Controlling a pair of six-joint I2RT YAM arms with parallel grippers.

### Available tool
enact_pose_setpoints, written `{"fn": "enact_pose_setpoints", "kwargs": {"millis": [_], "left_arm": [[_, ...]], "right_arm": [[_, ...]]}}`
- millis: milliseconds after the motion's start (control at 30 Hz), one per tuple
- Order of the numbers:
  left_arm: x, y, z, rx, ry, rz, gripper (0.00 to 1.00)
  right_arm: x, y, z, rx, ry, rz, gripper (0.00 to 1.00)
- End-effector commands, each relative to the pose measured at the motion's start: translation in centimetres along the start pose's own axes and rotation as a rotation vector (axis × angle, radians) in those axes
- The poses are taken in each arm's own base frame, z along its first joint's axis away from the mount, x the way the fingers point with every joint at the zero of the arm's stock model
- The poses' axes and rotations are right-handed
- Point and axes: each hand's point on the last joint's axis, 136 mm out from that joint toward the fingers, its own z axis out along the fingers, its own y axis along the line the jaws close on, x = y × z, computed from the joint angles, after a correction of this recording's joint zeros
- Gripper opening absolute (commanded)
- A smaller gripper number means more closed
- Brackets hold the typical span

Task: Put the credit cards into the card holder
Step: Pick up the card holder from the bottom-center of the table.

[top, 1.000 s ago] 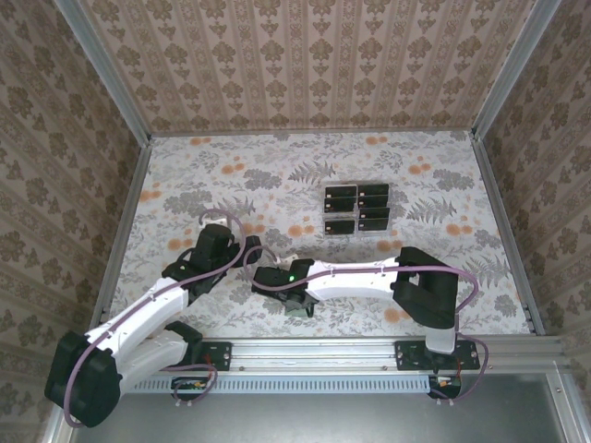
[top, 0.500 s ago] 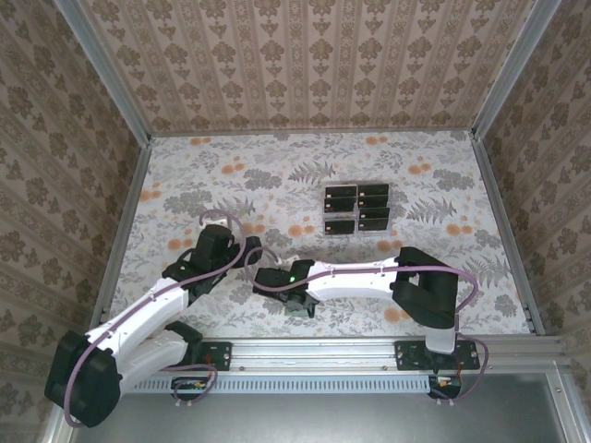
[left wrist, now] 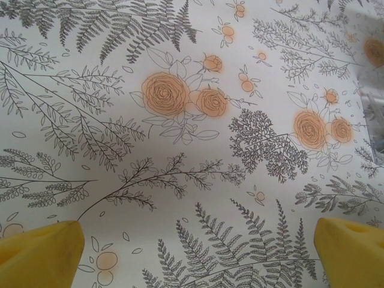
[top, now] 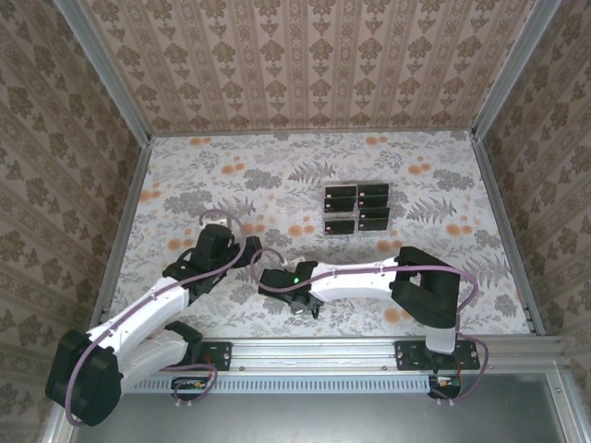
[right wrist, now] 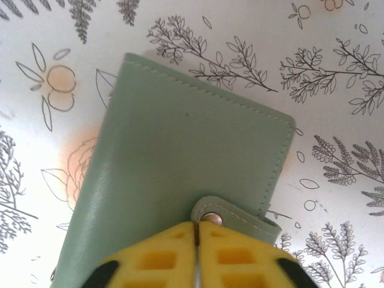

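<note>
The step in hand is judged to be the opening of the card holder (right wrist: 180, 150), which must be done before any card can be loaded. The holder, a flat grey-green pouch, is seen from the right wrist lying closed on the floral tablecloth (right wrist: 336, 36), its snap tab (right wrist: 240, 217) folded over one long edge and fastened by a small metal stud.

The right gripper (right wrist: 196, 240) is set directly over that tab, its yellow fingers (right wrist: 156, 258) brought fully together so that no gap is left between them. The tips meet just beside the stud. Whether the tab's edge is actually pinched between them cannot be made out, since the contact is hidden beneath the fingers.

In the overhead view the right gripper (top: 300, 307) is placed near the front middle of the table, with the left gripper (top: 251, 251) just beside it on the left. From the left wrist, the left gripper (left wrist: 198, 252) is shown spread to its full width over bare cloth, with nothing held.

The credit cards (top: 356, 209) are laid together in two short columns toward the far side of the table, well apart from the holder and untouched.

The next move is thought to call for the tab to be lifted off its snap while the holder's body is kept from sliding; the idle left gripper could be used to pin it down.
</note>
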Motion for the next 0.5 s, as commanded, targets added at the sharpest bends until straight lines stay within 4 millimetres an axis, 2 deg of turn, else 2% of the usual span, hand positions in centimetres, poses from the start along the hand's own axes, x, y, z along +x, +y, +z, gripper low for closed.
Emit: {"fn": "enact_pose_setpoints", "kwargs": {"millis": [0,200,467], "left_arm": [[0.4,0.2,0.2,-0.002,0.015,-0.02,1.0],[0.4,-0.2,0.3,0.02,0.024,-0.023,1.0],[0.6,-2.0,0.8,0.119,0.039,-0.075,1.0]], "right_arm": [[0.3,-1.7,0.5,0.025,0.01,0.019,0.0],[-1.4,-2.3,-1.5,-0.036,-0.058,0.062,0.0],[-3.6,-1.9,-4.2,-0.145,-0.137,0.102,0.0]]}}
